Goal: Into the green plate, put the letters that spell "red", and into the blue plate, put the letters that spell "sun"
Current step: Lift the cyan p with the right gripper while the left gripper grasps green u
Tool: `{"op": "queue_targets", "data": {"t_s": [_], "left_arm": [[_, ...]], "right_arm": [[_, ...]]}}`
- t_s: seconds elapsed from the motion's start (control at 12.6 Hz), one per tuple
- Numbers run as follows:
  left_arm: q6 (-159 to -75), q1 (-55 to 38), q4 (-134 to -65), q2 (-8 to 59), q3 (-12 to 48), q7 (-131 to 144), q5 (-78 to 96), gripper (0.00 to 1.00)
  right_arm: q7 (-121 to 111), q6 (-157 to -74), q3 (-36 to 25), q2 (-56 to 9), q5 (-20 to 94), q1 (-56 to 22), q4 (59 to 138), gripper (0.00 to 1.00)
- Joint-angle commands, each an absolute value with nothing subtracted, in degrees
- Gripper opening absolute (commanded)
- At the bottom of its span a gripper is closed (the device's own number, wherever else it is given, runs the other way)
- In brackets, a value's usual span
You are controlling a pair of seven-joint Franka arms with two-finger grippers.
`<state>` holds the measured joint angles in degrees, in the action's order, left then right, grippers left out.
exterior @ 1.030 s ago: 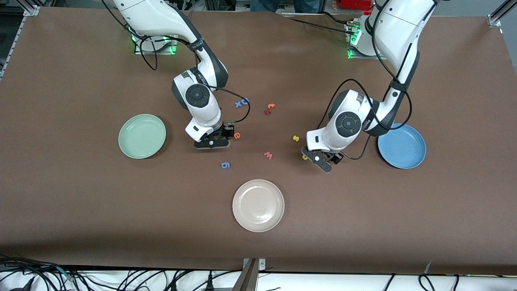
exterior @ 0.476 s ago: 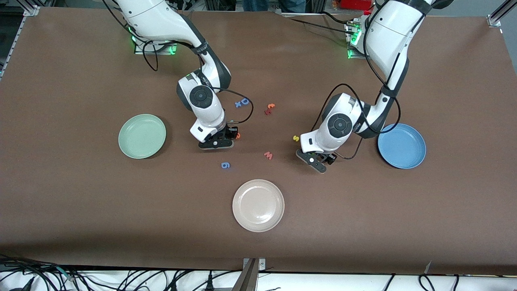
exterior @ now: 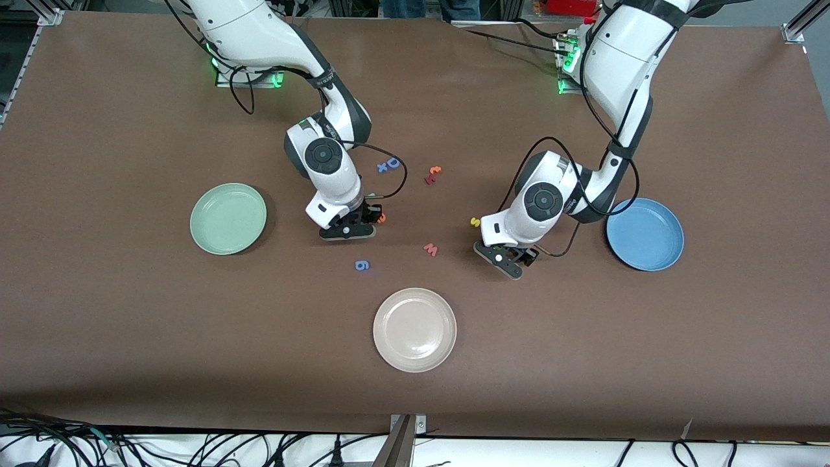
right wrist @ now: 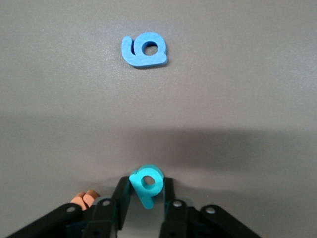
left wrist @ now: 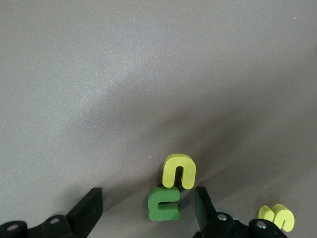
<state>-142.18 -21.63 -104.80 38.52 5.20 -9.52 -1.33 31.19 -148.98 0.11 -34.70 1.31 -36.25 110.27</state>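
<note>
My right gripper [right wrist: 145,196] is down at the table and shut on the teal d [right wrist: 146,182], which reads as p. The orange e [right wrist: 84,199] lies just beside one finger, and the front view shows that e [exterior: 382,218] next to the right gripper [exterior: 347,230]. My left gripper [left wrist: 147,210] is open and low over the table, with the olive-green n [left wrist: 164,203] between its fingers and the yellow u [left wrist: 179,171] touching the n. The yellow s [exterior: 475,222] lies close by. The green plate [exterior: 228,218] sits toward the right arm's end, the blue plate [exterior: 645,234] toward the left arm's.
A beige-white plate [exterior: 414,329] sits nearest the front camera. A red w [exterior: 431,249] and a blue 6 [exterior: 362,264] lie between the grippers. A blue D with an x [exterior: 388,164] and an orange and red pair [exterior: 433,174] lie farther back.
The right gripper slid toward the orange e and closed on the teal d. The left gripper shifted toward the table's middle and now covers the yellow u in the front view.
</note>
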Motion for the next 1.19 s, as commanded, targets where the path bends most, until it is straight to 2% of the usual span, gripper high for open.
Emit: {"op": "queue_targets", "data": {"t_s": [0.0,0.08,0.4,0.48,0.55,0.71,0.87,1.11], "left_arm": [[-142.6,-23.2,-103.7,39.6,3.7,-8.3,-3.1,0.85],[-143.0,-23.2,-103.8,39.6,3.4,-8.5,-3.2,0.81],[-143.3,-23.2,-103.9,39.6,3.3,-8.7,-4.3,0.45],[-143.3,-23.2,-103.9,39.6,3.3,-8.7,-4.3,0.39],[-143.3,-23.2,-103.8,39.6,3.3,-8.7,-4.3,0.39],[-143.3,-23.2,-103.8,39.6,3.0,-8.6,-4.2,0.32],[-143.3,-23.0,-103.7,39.3,2.4,-8.9,-4.0,0.22],[-142.2,-21.9,-103.6,37.0,0.0,-11.3,-3.3,0.16]], "right_arm": [[29.5,-149.4,-0.2,-34.5,1.7,-36.7,110.0,0.09],[28.1,-148.9,-0.4,-33.6,1.7,-36.6,110.0,0.09],[21.5,-139.5,-4.2,-28.5,1.7,-36.4,109.7,0.09],[17.5,-135.8,-6.0,-26.9,1.8,-36.3,109.7,0.09],[13.3,-132.6,-8.2,-25.5,2.1,-36.2,109.9,0.09],[6.4,-127.2,-12.3,-22.8,2.2,-36.2,111.0,0.08],[-2.2,-126.4,-17.9,-20.4,2.3,-36.1,114.3,0.07],[-15.3,-126.9,-25.2,-20.0,5.4,-35.0,118.8,0.05]]}}
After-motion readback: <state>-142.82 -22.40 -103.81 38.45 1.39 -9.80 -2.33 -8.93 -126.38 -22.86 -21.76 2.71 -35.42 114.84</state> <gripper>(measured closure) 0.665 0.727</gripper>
